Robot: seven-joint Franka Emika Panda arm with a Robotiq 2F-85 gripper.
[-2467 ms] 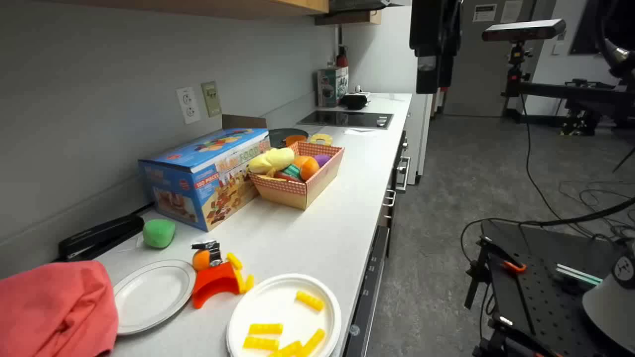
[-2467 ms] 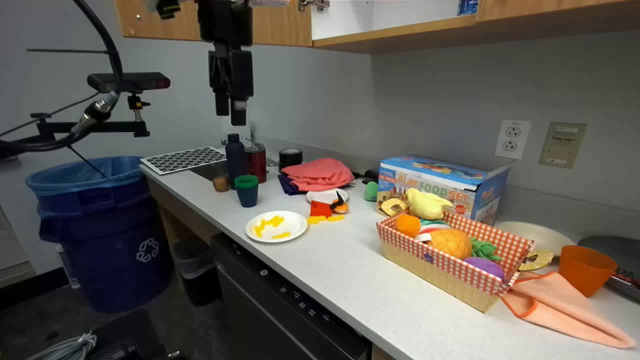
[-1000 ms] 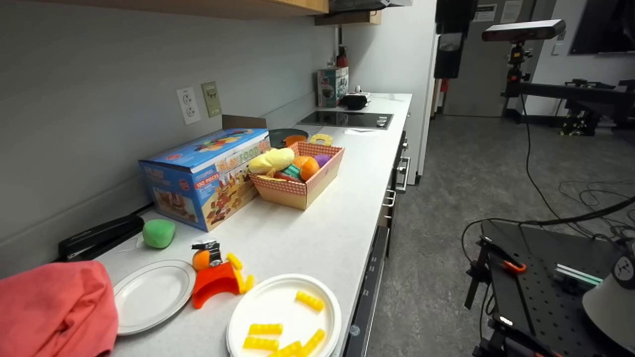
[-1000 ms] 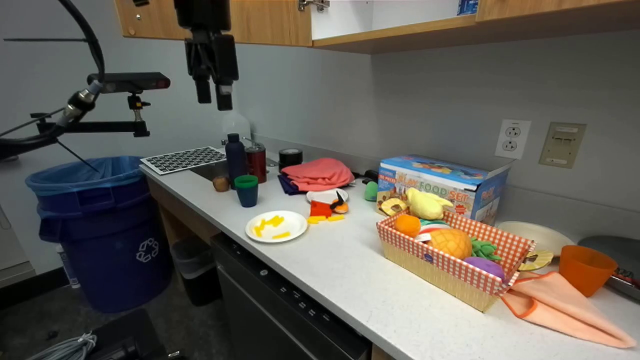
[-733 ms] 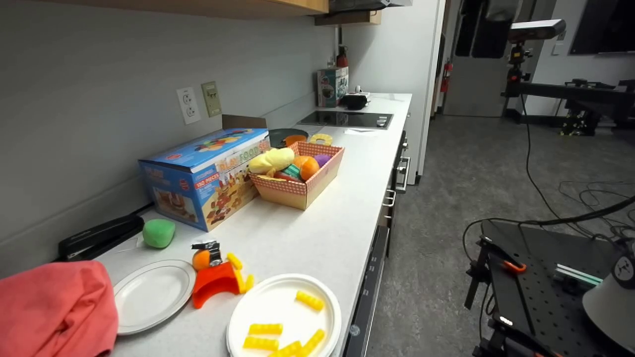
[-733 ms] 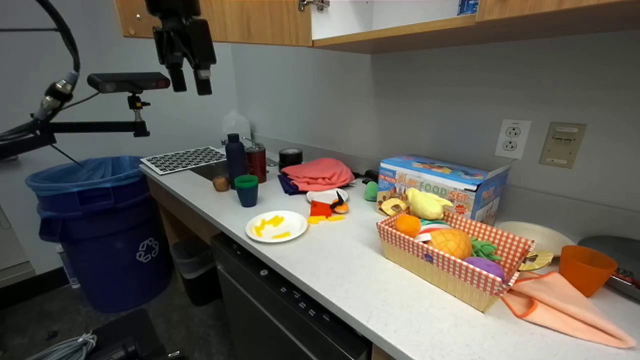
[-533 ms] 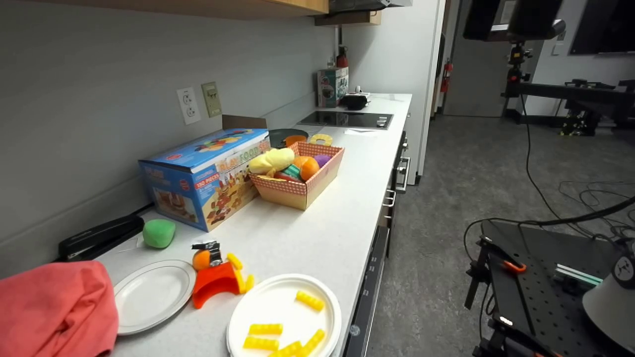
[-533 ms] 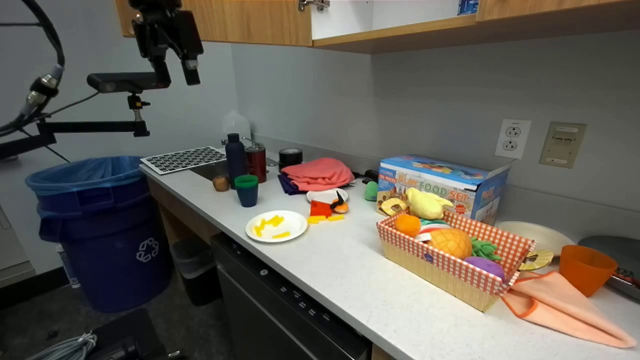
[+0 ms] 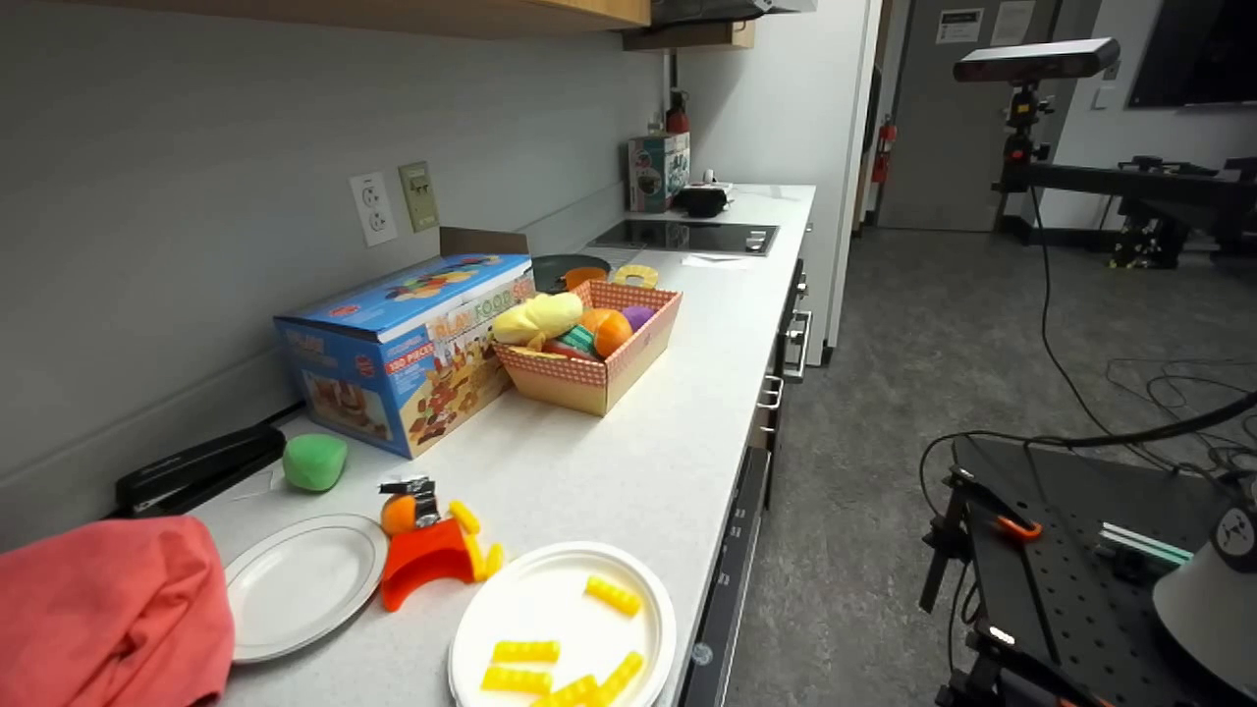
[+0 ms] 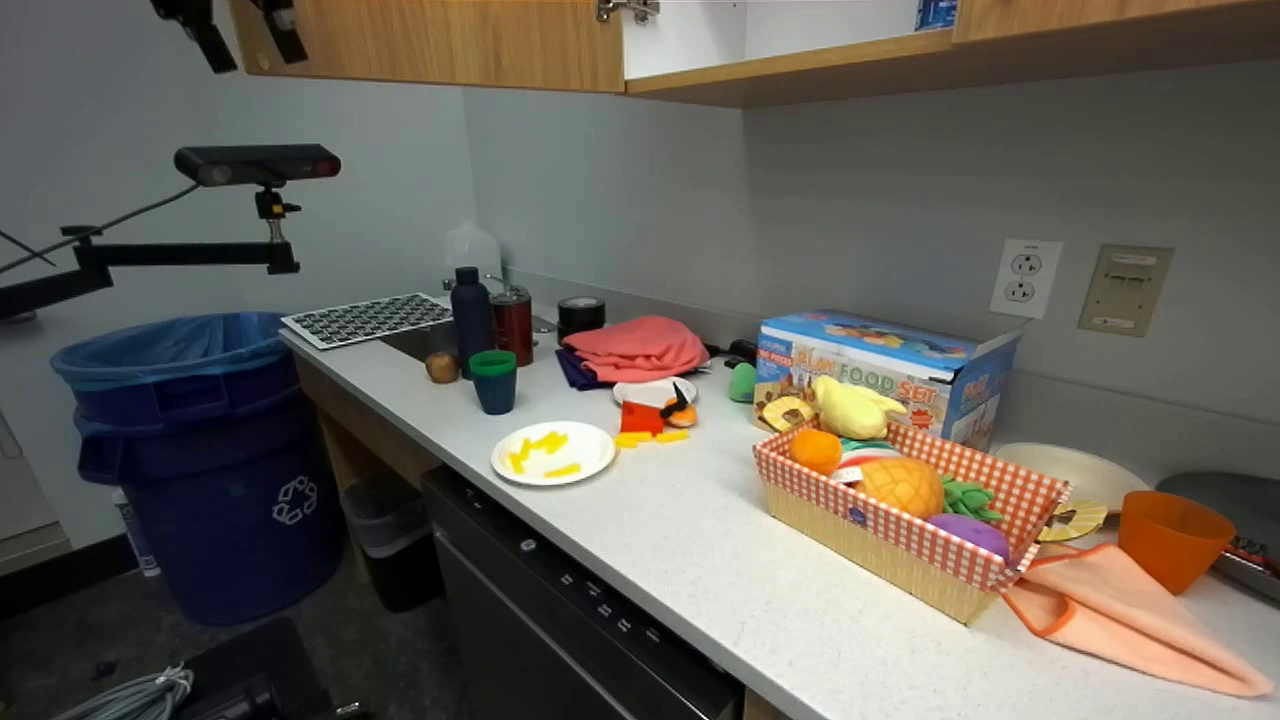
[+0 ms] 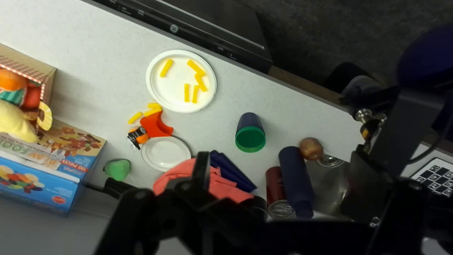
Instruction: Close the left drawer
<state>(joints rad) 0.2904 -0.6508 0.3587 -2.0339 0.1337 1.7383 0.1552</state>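
My gripper (image 10: 257, 58) hangs at the top left in an exterior view, high above and away from the counter. Its two fingers are spread with nothing between them. In the wrist view the gripper (image 11: 304, 156) also shows open, fingers wide apart, facing down over the counter. Small silver handles (image 9: 771, 393) sit on fronts under the counter edge, beyond the black dishwasher (image 9: 732, 579); they look like drawer handles. I cannot tell whether a drawer there is open. The gripper is out of view in that exterior view.
The counter (image 10: 700, 560) bears a white plate (image 10: 553, 474) with yellow pieces, a checked basket (image 10: 880, 550) of toy food, a play food box (image 9: 393, 344) and a dark bottle (image 10: 472, 320). An open wooden cabinet door (image 10: 440, 45) hangs above. A camera arm (image 10: 257, 165) stands at the left.
The gripper has risen and moved left in an exterior view, away from the counter. In the remaining exterior view it has gone out at the top right. The counter objects have not moved.
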